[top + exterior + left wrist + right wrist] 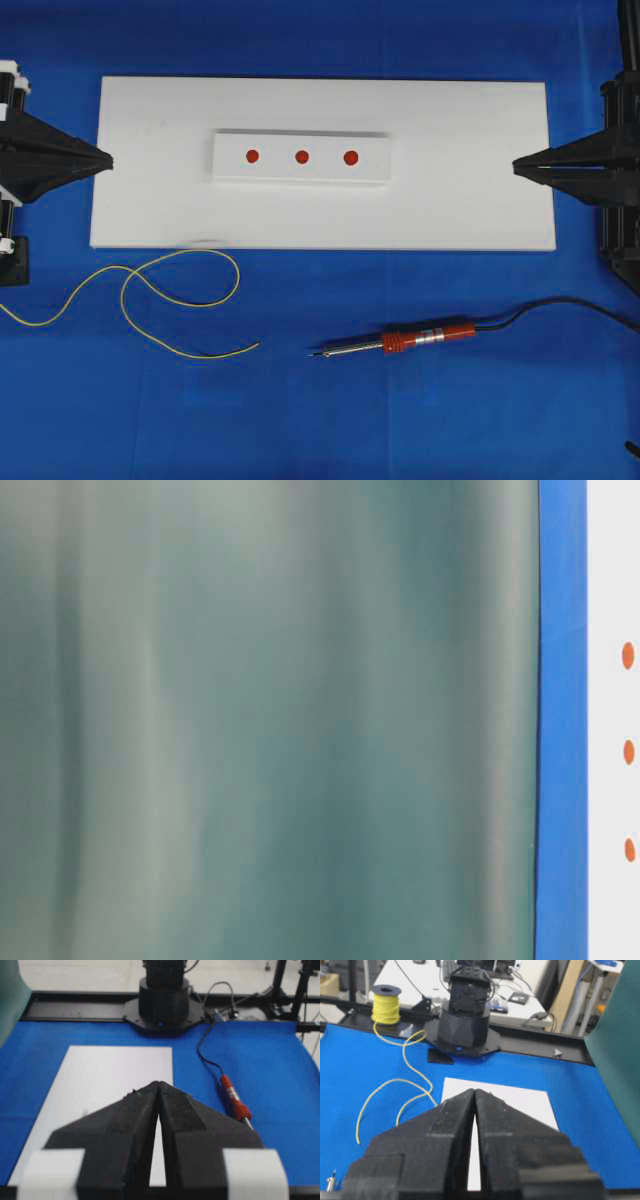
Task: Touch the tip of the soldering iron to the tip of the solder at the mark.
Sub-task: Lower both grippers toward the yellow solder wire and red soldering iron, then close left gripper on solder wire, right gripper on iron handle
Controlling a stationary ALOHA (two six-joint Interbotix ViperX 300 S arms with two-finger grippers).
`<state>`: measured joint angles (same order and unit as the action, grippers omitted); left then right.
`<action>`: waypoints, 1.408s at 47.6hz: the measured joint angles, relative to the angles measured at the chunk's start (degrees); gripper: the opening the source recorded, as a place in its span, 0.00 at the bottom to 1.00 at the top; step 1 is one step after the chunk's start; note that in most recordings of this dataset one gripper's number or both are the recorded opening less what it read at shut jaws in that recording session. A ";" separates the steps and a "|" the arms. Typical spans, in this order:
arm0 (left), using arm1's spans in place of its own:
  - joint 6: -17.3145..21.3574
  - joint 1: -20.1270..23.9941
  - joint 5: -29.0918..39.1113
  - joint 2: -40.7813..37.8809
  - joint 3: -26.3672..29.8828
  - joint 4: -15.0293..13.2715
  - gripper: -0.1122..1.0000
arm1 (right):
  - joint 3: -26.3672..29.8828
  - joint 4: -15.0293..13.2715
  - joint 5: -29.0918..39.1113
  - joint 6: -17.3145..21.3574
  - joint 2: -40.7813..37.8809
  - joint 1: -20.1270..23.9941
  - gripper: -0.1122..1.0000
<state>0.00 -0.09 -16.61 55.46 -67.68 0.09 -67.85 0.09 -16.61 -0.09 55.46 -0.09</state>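
Both pincers are closed tip to tip and hold nothing. The left gripper (pixel 100 159) sits at the left short edge of the white board (pixel 150 200), its black fingers (pixel 135 1115) pressed together to a point, and the right gripper (pixel 520 165) mirrors it at the right short edge, fingers (pixel 450 1120) likewise meeting with only a thin seam between them. Neither touches a task item. The soldering iron (pixel 425 336) lies flat on the blue cloth (pixel 400 420) below the board, right of centre, its dark tip pointing left and its black cord (pixel 560 302) trailing off to the right edge. The solder (pixel 150 300) lies in loose yellow loops on the cloth at lower left, its free end pointing right toward the iron's tip, the two ends near but apart. On the board a raised white block (pixel 300 175) carries three red marks (pixel 301 156) in a row, well apart from both tools. From the right wrist view the solder runs back to a yellow spool (pixel 386 1004) beside the opposite arm's base (pixel 462 1030). The table-level view is mostly filled by a blurred green sheet (pixel 270 720).
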 measured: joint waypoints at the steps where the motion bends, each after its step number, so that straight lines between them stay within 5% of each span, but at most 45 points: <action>1: 0.00 -0.09 -0.09 -0.09 -0.09 0.00 0.10 | 0.00 0.00 0.00 0.09 -0.09 0.00 0.10; 13: 0.53 -4.13 -1.05 -0.53 0.09 0.00 0.10 | 1.14 0.00 1.76 1.85 -1.32 1.32 0.05; 27: 0.09 -11.07 -1.58 -6.59 0.00 0.00 0.11 | 1.14 0.00 1.93 3.69 -2.55 9.67 0.08; 34: -0.09 -14.94 -2.55 -11.34 0.09 -0.09 0.35 | 1.14 0.26 1.93 5.71 -4.66 13.54 0.26; 44: -0.18 -20.83 -3.43 -19.16 0.44 0.00 0.87 | 0.70 0.97 0.53 9.67 -11.95 16.17 0.81; 48: -0.35 -22.41 -4.66 -22.59 0.79 -0.09 0.88 | 0.18 1.14 -1.85 9.93 -16.26 17.67 0.94; 67: -8.70 -24.70 -18.54 -45.62 1.32 -0.26 0.85 | -3.43 8.17 -18.11 10.20 -34.89 22.15 0.92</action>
<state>-8.70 -24.79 -35.16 9.84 -66.36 -0.18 -71.28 8.26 -34.72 10.11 20.57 22.06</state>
